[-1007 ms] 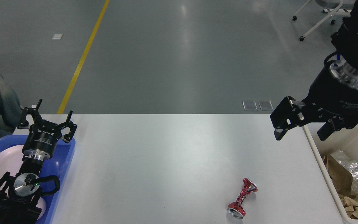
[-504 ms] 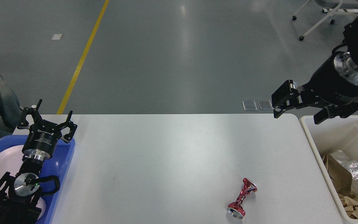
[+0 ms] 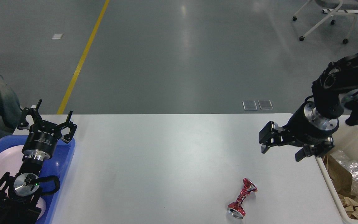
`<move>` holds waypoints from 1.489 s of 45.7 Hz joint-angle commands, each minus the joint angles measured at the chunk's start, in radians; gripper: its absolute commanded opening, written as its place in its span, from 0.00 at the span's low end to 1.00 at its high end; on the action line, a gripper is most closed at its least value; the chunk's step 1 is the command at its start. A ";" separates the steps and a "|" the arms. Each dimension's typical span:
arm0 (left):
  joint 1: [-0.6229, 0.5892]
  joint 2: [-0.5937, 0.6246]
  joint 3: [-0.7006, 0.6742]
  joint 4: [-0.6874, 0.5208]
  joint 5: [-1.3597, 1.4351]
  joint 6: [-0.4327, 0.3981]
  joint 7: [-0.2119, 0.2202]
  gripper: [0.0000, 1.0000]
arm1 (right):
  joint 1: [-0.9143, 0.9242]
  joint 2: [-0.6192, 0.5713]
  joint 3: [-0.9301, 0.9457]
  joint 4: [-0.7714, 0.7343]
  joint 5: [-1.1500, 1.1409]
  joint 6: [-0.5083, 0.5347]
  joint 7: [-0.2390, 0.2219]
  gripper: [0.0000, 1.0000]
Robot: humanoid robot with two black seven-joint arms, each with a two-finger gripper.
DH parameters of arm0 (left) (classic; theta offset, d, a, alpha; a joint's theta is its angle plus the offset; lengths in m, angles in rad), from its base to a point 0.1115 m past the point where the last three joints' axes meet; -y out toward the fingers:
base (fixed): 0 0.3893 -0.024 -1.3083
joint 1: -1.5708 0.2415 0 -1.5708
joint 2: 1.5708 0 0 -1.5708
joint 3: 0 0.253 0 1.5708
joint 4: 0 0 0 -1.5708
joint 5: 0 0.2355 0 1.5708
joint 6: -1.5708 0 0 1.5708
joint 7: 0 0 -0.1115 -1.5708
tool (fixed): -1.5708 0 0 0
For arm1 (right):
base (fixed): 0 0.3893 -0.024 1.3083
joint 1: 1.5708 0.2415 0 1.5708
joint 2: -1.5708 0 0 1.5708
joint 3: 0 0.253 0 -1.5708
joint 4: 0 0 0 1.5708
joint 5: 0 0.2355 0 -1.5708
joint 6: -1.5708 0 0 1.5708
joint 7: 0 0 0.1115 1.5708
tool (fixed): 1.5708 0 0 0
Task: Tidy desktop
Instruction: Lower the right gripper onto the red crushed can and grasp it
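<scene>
The white desktop (image 3: 166,161) fills the lower half of the head view. A crushed red can (image 3: 242,198) lies on it near the front right. My right gripper (image 3: 284,148) is open and empty, hovering over the desktop's right part, behind and to the right of the can and just left of the cream bin. My left gripper (image 3: 54,109) is open and empty, pointing away over the far edge of the blue tray.
A blue tray (image 3: 64,161) holding a white plate (image 3: 2,165) sits at the desktop's left end under my left arm. A cream bin (image 3: 357,133) with brown paper and foil stands off the right end. A wheeled chair (image 3: 328,18) is far back.
My right arm has swung down and left, from high beside the bin to well above the desktop's right part, gripper still open. The left arm and the can have not moved.
</scene>
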 commanded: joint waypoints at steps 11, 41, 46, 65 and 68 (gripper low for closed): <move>0.000 0.000 0.000 0.000 0.000 0.000 0.000 0.96 | -0.388 0.187 0.117 -0.159 0.060 -0.257 -0.002 0.93; 0.000 0.000 0.000 0.000 0.000 0.000 0.000 0.96 | -0.656 0.273 0.148 -0.454 0.322 -0.347 -0.002 0.92; 0.000 0.000 0.000 0.000 0.000 0.000 0.000 0.96 | -0.673 0.271 0.148 -0.462 0.324 -0.370 -0.002 0.89; 0.000 0.000 0.000 0.000 0.000 0.000 0.000 0.96 | -0.668 0.268 0.146 -0.459 0.442 -0.370 -0.002 0.00; 0.000 0.000 0.000 0.000 0.000 0.000 0.000 0.96 | -0.668 0.267 0.146 -0.459 0.445 -0.375 -0.002 0.00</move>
